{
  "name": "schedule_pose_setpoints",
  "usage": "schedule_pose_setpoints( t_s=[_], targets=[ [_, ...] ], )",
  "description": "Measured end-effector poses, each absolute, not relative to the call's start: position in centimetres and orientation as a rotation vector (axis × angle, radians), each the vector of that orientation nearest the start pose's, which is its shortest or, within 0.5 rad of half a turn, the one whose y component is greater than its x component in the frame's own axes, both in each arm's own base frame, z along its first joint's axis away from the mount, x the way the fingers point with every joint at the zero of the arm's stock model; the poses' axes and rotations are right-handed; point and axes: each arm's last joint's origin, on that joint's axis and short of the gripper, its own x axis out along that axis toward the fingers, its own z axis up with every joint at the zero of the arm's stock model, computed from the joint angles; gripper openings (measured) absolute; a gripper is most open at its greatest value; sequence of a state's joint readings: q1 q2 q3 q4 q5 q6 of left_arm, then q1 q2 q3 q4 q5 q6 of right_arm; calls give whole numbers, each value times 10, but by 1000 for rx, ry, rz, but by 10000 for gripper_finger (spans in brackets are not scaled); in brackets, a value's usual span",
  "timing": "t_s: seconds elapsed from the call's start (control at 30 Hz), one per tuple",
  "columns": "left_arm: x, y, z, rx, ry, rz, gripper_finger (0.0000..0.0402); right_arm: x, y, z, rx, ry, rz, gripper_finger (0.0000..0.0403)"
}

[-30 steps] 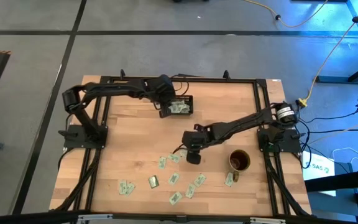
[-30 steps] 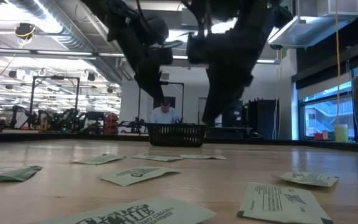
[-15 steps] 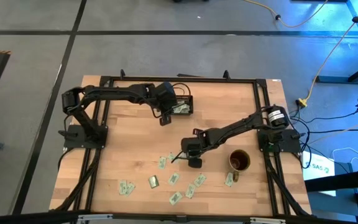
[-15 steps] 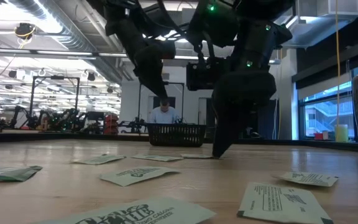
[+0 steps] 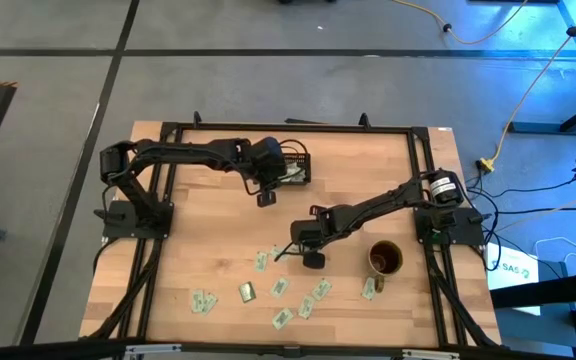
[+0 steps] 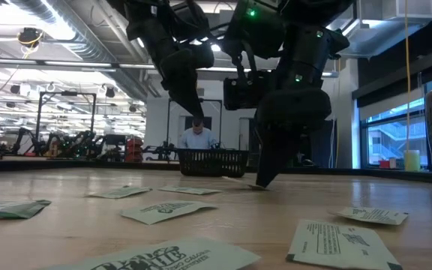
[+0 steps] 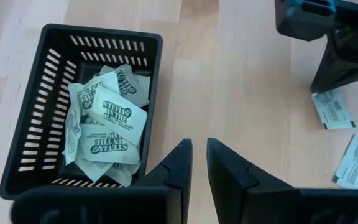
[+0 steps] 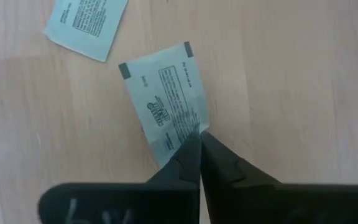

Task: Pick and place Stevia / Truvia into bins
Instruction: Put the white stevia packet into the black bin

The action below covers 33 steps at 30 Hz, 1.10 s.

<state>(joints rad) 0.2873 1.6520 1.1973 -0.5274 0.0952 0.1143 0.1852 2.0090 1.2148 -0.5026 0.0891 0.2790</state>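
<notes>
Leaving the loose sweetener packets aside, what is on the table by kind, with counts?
Black bin: 1
Brownish mug: 1
Robot arms: 2 (left hand beside the bin, right hand pinching a packet)
Total: 4

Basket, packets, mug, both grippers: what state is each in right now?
Black basket: holds several Stevia packets.
Right gripper: shut on a packet on the table.
Left gripper: beside the basket, empty, fingers nearly closed.
Mug: upright.
Loose packets: flat on table.
</notes>
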Motion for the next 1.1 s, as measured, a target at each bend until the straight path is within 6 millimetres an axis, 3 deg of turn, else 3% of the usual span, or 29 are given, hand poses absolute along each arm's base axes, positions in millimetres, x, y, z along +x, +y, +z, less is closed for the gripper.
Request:
schedule_pose_setpoints(
  t_s=[0.23,0.47,0.83,1.0,1.1],
  targets=[
    [328,94,233,-95,973,128,44,366,66,117,91,1281,-114,4],
    [320,91,229,-118,1064,122,34,365,53,139,115,1281,-131,2],
    [313,81,229,-132,1141,100,20,344,4,210,173,1147,-291,1],
    [308,68,242,-115,1117,75,15,333,-26,238,206,1047,-396,1],
    [305,58,254,-103,1072,60,15,329,-43,246,237,1010,-435,1]
  ],
)
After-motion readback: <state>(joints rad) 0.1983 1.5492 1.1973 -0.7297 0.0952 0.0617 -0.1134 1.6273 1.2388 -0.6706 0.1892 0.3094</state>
